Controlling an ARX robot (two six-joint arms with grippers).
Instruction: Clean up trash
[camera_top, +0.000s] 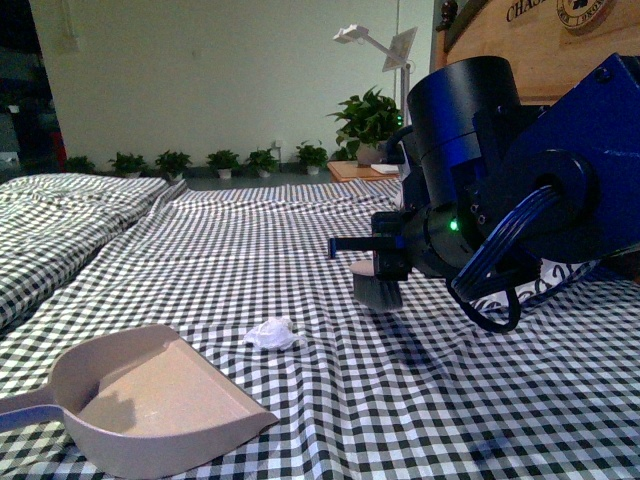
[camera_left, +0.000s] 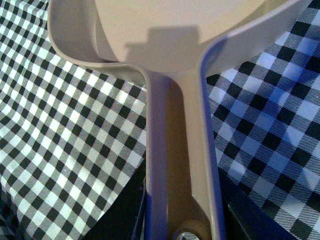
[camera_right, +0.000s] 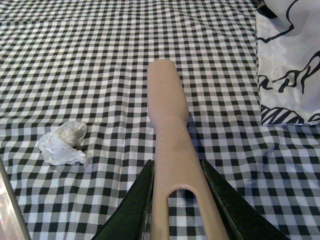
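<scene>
One checked cloth (camera_top: 300, 230), plants (camera_top: 370, 120) behind; left gripper (camera_left: 182, 215) clamps dustpan (camera_top: 150, 400), right gripper (camera_right: 177, 200) clamps brush (camera_top: 378, 290).

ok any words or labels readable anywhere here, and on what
"CHAS": on the wooden board, upper right of the front view; the rest is cut off.
Round emblem on that board: lettering too small to read.
Dustpan and brush: no text visible.

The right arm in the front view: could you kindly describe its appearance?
The right arm is glossy dark blue, with a thick cylindrical joint and a boxy housing. A bundle of blue cables loops beneath it, and a small green light glows near the wrist.
</scene>
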